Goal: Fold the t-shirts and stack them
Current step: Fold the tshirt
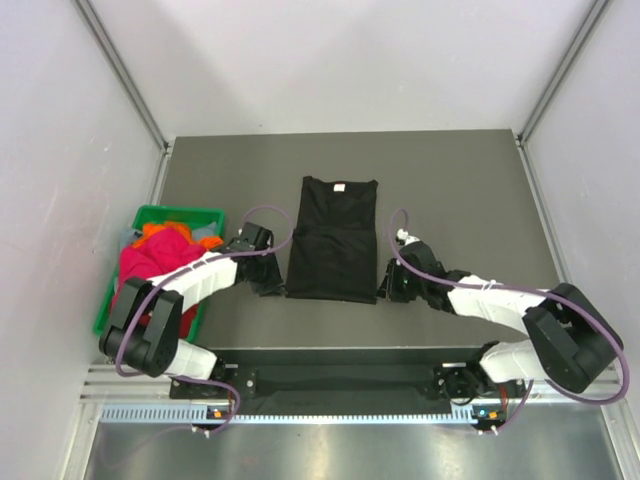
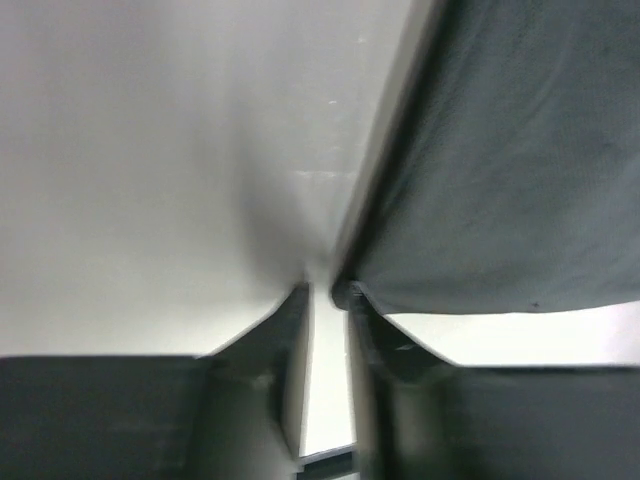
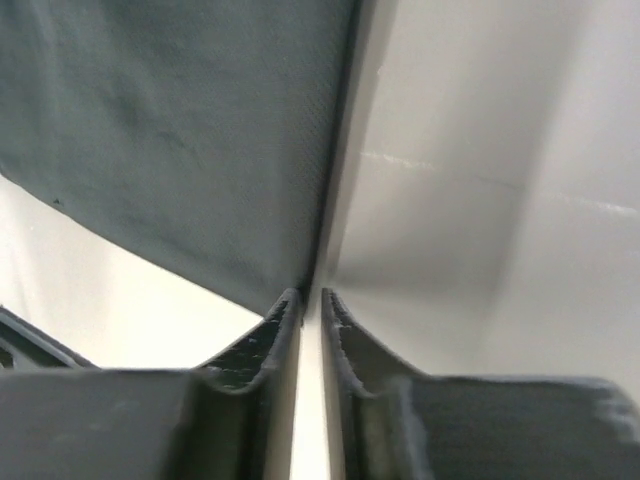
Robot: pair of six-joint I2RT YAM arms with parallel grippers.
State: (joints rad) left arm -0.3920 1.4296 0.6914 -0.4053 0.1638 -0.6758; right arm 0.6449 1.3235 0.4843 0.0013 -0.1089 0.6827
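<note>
Left gripper (image 1: pixel 276 287) and right gripper (image 1: pixel 385 290) — each nearly pressed together, opening beside hem corners of the black t-shirt (image 1: pixel 335 240) — needed one even, level lift.

One black t-shirt (image 1: pixel 333 240) and one green bin (image 1: pixel 180 212) are on the single bench (image 1: pixel 450 190). The bin holds magenta-red cloth (image 1: pixel 150 258), orange cloth (image 1: pixel 158 230) and pale blue cloth, at least three colours in all (how many shirts that makes cannot be told). There are two arms, the left arm (image 1: pixel 190 282) and the right arm (image 1: pixel 490 298). There are two tools, the left tool (image 1: pixel 277 284) and the right tool (image 1: pixel 386 286), each with two fingers.
</note>
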